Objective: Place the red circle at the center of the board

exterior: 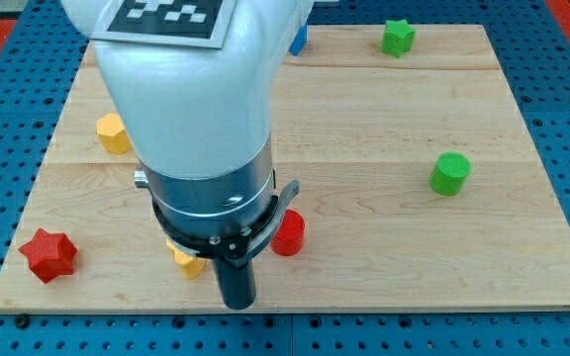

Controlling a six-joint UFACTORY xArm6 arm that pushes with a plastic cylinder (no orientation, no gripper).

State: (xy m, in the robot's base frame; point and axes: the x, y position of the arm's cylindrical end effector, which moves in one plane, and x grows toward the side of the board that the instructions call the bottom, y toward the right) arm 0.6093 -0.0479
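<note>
The red circle [289, 234] is a small red cylinder low on the wooden board [384, 148], a little left of the board's middle line. My arm covers much of the view's left half. The dark rod comes down just left of the red circle, and my tip [236, 303] sits near the board's bottom edge, below and left of the red circle, close to it. A yellow block [186, 261] lies just left of the rod, partly hidden by the arm.
A red star [48, 255] lies at the bottom left. A yellow hexagon-like block [113, 133] is at the left. A green cylinder [450, 174] is at the right. A green star [397, 38] and a blue block [298, 42], mostly hidden, are at the top.
</note>
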